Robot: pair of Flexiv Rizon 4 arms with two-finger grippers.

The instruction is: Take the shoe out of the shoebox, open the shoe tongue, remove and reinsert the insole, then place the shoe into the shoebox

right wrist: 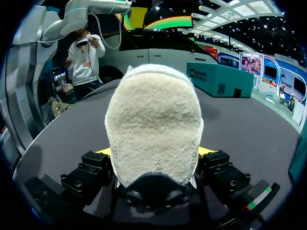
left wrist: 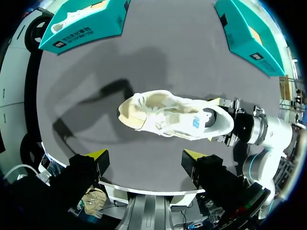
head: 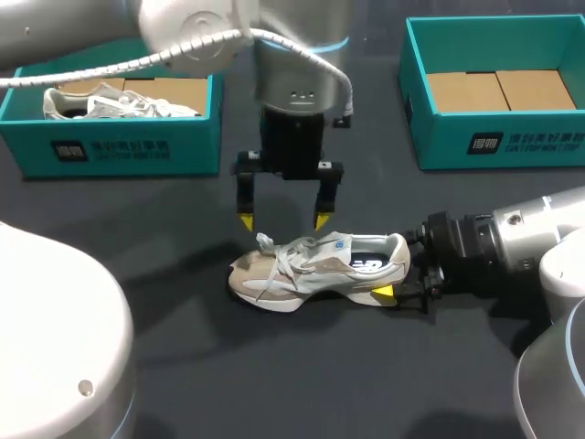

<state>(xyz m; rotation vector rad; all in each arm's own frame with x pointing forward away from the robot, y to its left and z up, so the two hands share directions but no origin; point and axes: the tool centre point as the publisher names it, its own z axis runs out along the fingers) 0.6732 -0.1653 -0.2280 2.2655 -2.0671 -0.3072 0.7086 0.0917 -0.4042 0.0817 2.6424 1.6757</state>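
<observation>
Right gripper (head: 395, 269) clamped on the heel of the sneaker (head: 315, 267) from both sides, apparently to steady it on the table (head: 183, 366); left gripper (head: 283, 220), fingers wide apart, hangs just above the tongue (head: 309, 249), probably poised to pull it open.

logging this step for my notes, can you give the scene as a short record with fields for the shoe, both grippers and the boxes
shoe: on its sole on the table, out of both boxes, heel toward the right arm
right gripper: shut on the shoe's heel, one finger on each side
left gripper: open, above the shoe's laces, not touching it
left shoebox: far left of the table, holds a second shoe
right shoebox: far right, no shoe inside, only its brown cardboard floor shows
</observation>
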